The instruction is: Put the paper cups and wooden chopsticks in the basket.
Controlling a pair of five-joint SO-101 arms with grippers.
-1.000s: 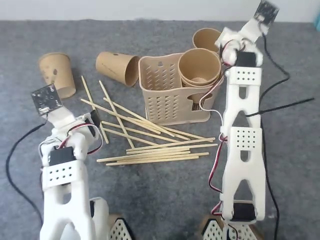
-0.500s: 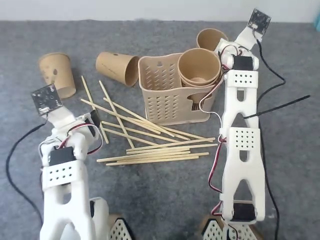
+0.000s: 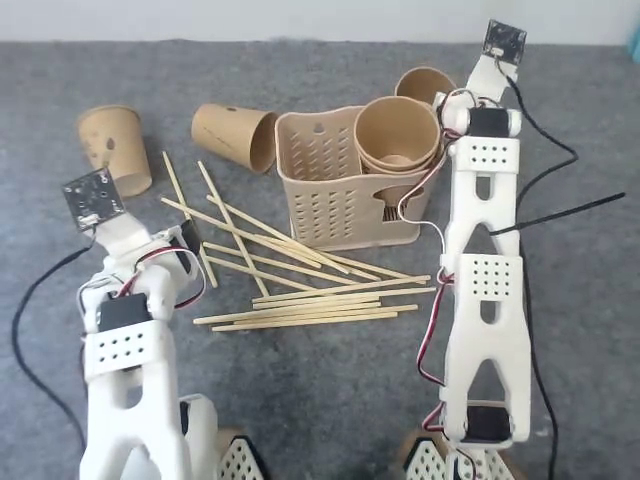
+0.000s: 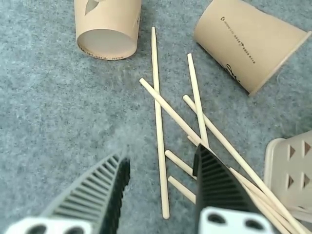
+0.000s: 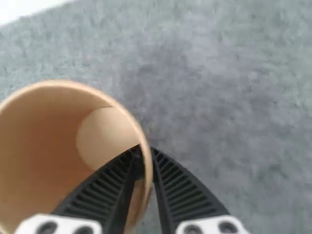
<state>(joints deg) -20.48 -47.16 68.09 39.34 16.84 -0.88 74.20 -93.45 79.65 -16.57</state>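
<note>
- Done so far: a stack of cups (image 3: 398,135) sits in the right compartment of the basket (image 3: 320,205) at the middle of the high view.
- The right tool (image 5: 145,153) is clenched on the rim of an upright cup (image 5: 53,146) at the upper right, just behind the basket. We judge this cup goes in next.
- Left to do: a tipped cup (image 3: 112,148) lies on the desk (image 3: 300,420) at the far upper left, and a second tipped cup (image 3: 235,137) lies just beside the basket.
- The chopsticks (image 3: 300,316) lie scattered on the desk, left of and below the basket. We see none inside it.
- The left tool (image 4: 161,158) hangs released over the chopsticks, gripping nothing.
- We judge the task under halfway.
</note>
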